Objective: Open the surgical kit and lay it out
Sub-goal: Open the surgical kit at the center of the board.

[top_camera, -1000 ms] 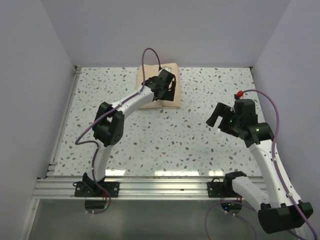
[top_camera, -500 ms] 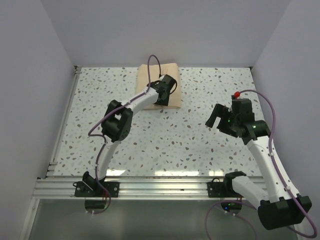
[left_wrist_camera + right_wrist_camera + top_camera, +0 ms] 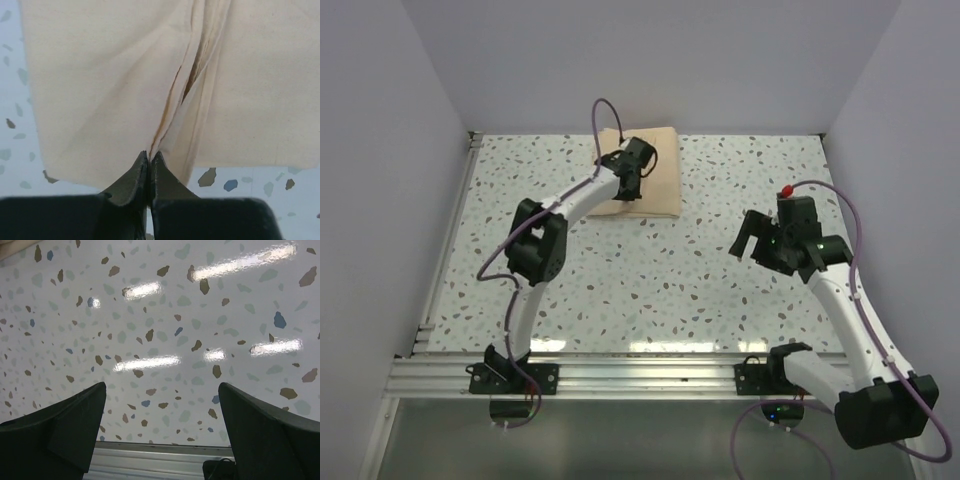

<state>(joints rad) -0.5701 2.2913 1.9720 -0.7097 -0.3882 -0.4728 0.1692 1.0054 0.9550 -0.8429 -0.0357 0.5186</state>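
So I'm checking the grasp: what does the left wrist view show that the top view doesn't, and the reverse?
Only the left wrist view: the left claw shut on a fold of the cloth wrap. Only the top view: the right claw above the table, away from the wrap, and the wrap's whole outline. Both: the beige wrap lying on the speckled table.

cloth wrap (image 3: 100, 85): plain beige, no print, far edge of bench | bench (image 3: 670, 280): white, speckled brown, grey-green and blue | left hand (image 3: 149, 160): black | right hand (image 3: 162, 425): black | arm links (image 3: 578, 200): white, joints black | cable (image 3: 593, 118): purple | knob (image 3: 785, 191): red | rail (image 3: 620, 375): silver, near edge
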